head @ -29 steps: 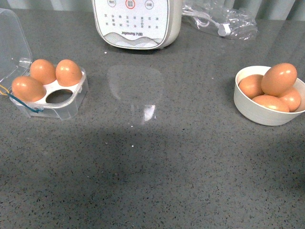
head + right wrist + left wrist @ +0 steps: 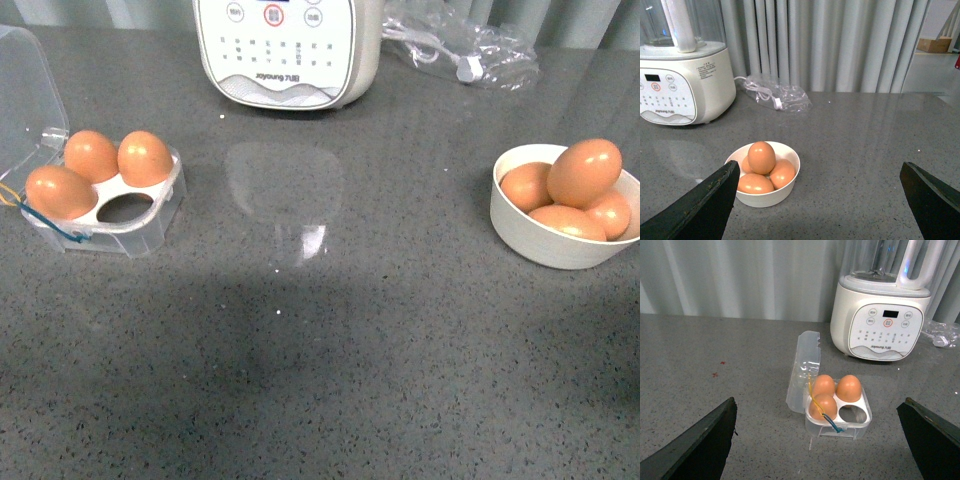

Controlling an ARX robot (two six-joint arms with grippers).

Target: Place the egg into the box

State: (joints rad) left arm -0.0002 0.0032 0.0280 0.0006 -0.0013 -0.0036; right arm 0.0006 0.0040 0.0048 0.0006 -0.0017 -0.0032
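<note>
Left gripper (image 2: 818, 405) wide open, empty, facing the clear egg box (image 2: 150, 218) near the worktop's left edge. Box lid up, three eggs (image 2: 92, 155) inside, fourth hollow bare. Right gripper (image 2: 819, 163) wide open, empty. Egg (image 2: 584, 172) sits topmost in white bowl (image 2: 540, 245) near the right edge.

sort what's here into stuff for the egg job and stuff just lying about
For the job: egg on top of the pile, probably next; box, one hollow free; white bowl it sits in.
Lying about: blender; bagged cable.
</note>
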